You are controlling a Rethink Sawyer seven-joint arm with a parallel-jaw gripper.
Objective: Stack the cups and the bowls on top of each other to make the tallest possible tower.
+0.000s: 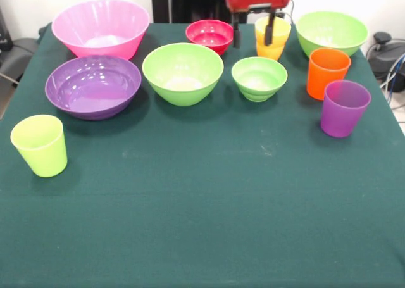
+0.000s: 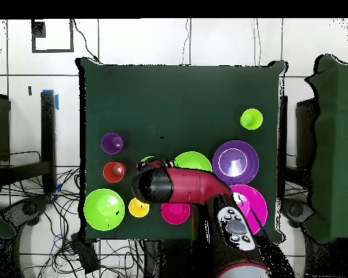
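Nothing is stacked; every piece stands alone on the green table (image 1: 202,206). Back row in the front view: pink bowl (image 1: 101,27), small red bowl (image 1: 209,35), yellow-orange cup (image 1: 272,40), large lime bowl (image 1: 331,32). In front of them: purple bowl (image 1: 93,85), lime bowl (image 1: 183,73), small lime bowl (image 1: 259,78), orange cup (image 1: 328,73), purple cup (image 1: 344,107). The lime cup (image 1: 40,145) stands alone at the near left. My gripper (image 1: 252,41) hangs open and empty at the top edge, between the red bowl and the yellow-orange cup. In the overhead view the arm (image 2: 184,187) hides it.
Cables and dark equipment (image 1: 386,54) lie beyond the table's right edge. In the overhead view the arm also covers part of the pink bowl (image 2: 253,206) and most of the small lime bowl (image 2: 146,159).
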